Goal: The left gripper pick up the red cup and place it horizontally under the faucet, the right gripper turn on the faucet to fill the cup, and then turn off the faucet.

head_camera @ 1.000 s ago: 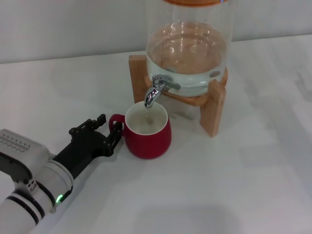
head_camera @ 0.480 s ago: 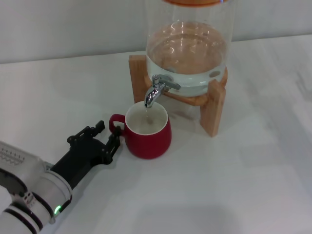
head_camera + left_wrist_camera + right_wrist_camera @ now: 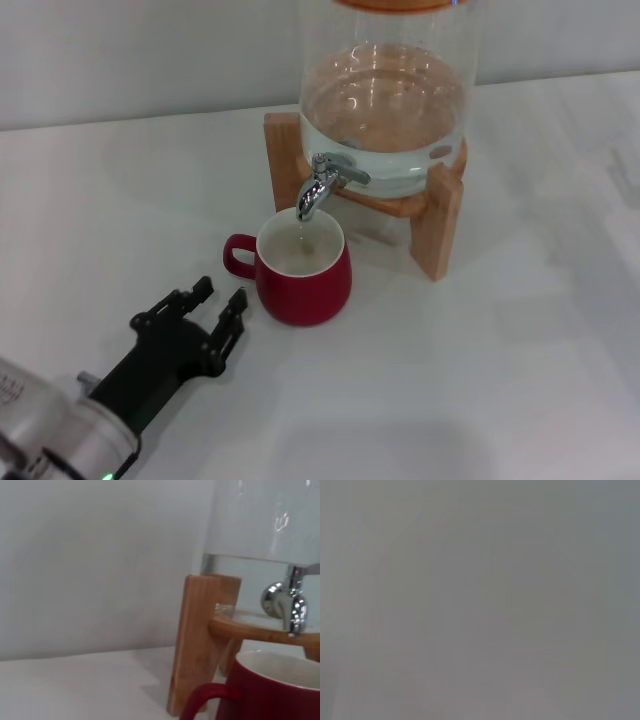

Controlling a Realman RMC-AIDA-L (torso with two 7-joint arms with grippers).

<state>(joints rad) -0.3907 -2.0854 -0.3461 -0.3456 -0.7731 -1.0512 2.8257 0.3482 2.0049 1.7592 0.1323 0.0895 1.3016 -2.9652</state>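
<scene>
The red cup (image 3: 302, 272) stands upright on the white table, its cream inside right under the spout of the chrome faucet (image 3: 324, 182). Its loop handle points toward my left gripper (image 3: 221, 293), which is open and empty a short way in front of the handle, apart from it. In the left wrist view the red cup (image 3: 270, 692) fills the low corner with the faucet (image 3: 291, 602) above it. The right gripper is out of view; its wrist view is only plain grey.
The faucet is fitted to a big clear glass jar (image 3: 385, 100) partly filled with water, on a wooden stand (image 3: 437, 220) at the back of the table. A grey wall runs behind it.
My left gripper has drawn back from the cup's handle toward the near left, staying open. The cup has stayed under the spout.
</scene>
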